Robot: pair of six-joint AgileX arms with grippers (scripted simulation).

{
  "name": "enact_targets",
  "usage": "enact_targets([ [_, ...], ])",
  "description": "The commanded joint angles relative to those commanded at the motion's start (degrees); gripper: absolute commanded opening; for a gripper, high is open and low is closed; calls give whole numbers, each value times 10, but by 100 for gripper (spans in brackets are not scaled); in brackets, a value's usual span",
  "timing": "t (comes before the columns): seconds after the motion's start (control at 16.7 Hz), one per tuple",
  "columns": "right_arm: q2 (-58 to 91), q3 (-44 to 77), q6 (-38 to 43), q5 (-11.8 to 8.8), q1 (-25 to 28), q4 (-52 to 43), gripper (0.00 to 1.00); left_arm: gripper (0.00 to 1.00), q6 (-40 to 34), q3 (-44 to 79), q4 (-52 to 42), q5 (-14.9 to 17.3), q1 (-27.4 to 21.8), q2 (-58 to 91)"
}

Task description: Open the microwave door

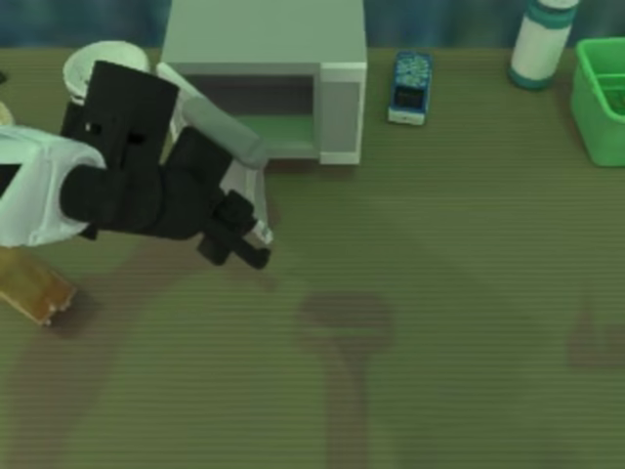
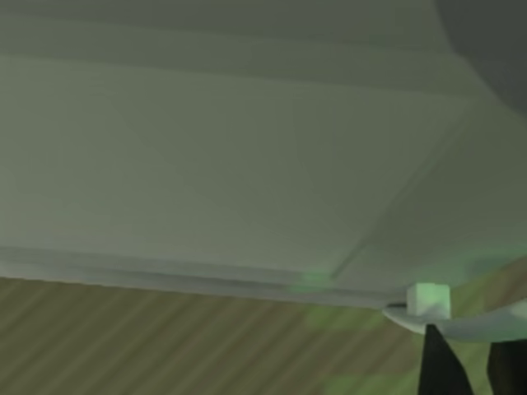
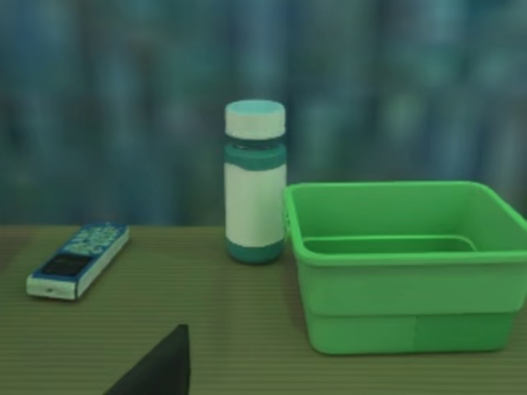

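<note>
Olive-green table (image 1: 439,322), microwave (image 1: 264,44) at back left, phone (image 1: 409,86), bottle (image 1: 540,44), green bin (image 1: 601,98) at right.

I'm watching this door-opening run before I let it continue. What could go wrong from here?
The left gripper is at the swung-out edge of the microwave door; if its hold on the handle is shallow, it may slip off as the door swings wider. The left arm also crowds the white cup beside the microwave and might knock it. The right gripper isn't in the top view.
</note>
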Motion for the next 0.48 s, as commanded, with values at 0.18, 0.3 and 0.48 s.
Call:
enact_targets([
  [0.18,0,0,0,0,0,0,100,0,-1,-2,-1,5,-3,0],
  [0.3,0,0,0,0,0,0,100,0,10,-3,-4,11,3,-1],
  [0.48,0,0,0,0,0,0,100,0,27,-3,-9,20,12,-4],
])
